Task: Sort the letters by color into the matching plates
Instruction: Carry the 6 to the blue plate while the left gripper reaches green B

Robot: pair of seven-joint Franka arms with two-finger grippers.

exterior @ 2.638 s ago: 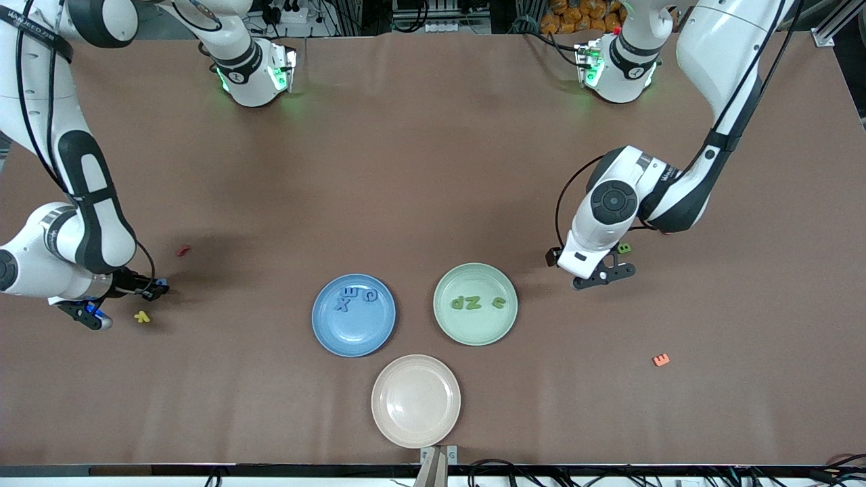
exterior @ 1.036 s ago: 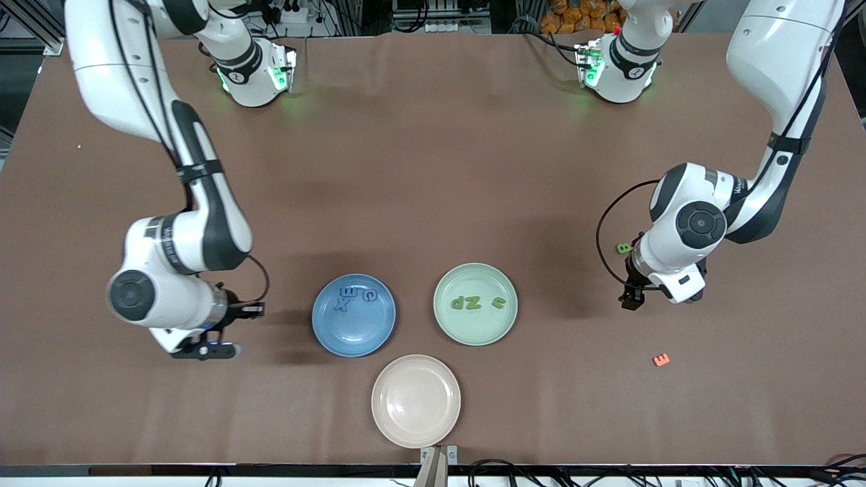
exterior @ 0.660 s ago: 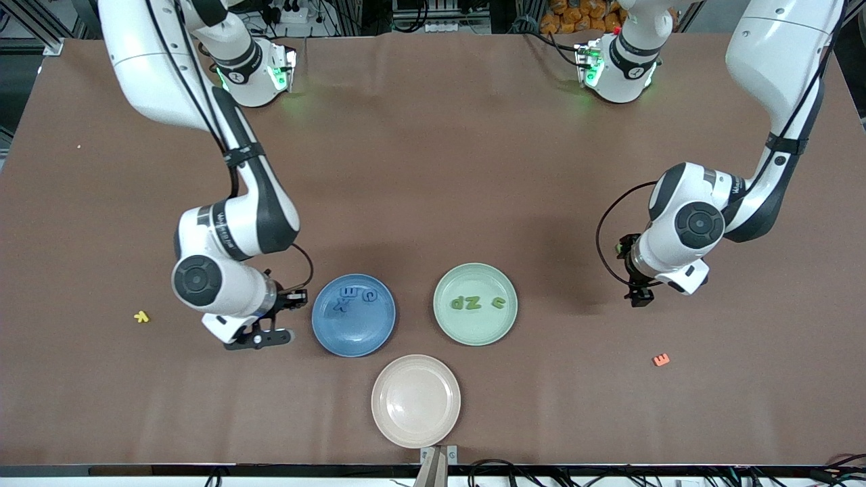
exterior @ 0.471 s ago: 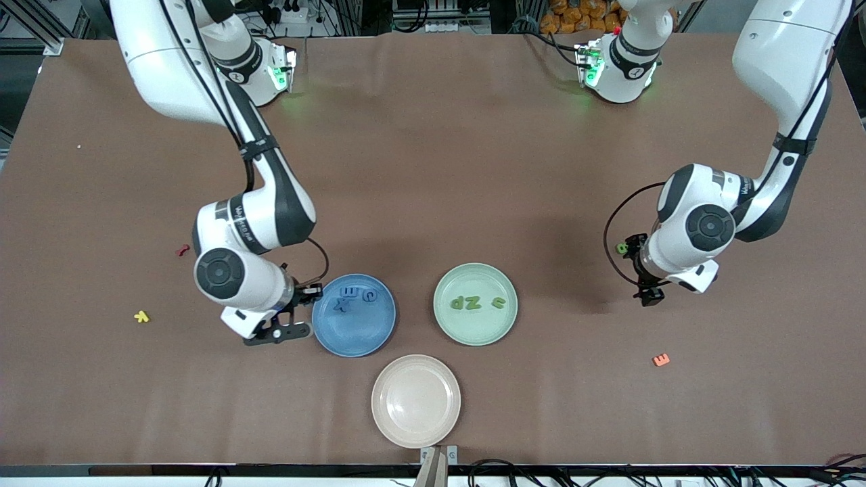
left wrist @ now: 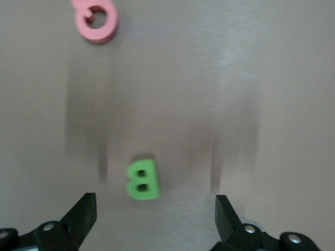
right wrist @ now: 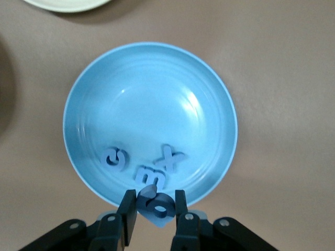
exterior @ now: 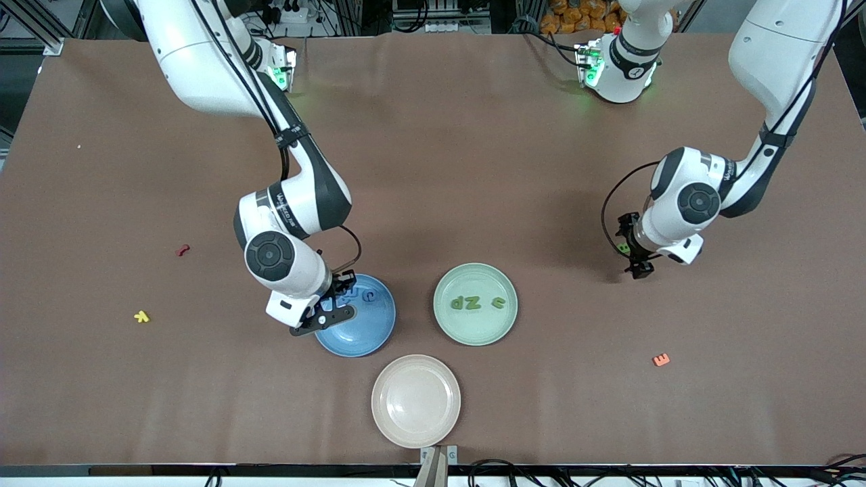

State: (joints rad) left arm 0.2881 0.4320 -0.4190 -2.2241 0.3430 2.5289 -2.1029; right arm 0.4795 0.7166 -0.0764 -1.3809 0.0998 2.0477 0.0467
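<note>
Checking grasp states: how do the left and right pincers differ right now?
The left pincer is open and empty; the right pincer is shut on a blue letter. The left hangs over a green B lying on the bare table; the right hangs over the blue plate. Both point down at their work.

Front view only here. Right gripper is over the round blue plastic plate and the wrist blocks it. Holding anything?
Observer: Yes. The right gripper is shut on a small blue foam letter, over the rim of the round blue plastic plate.
Operator: How many already in that plate?
Observer: Three blue foam letters lie inside it.
Operator: And the left gripper?
Observer: The left gripper is open, its fingers straddling a green foam letter B lying flat on the table.
</note>
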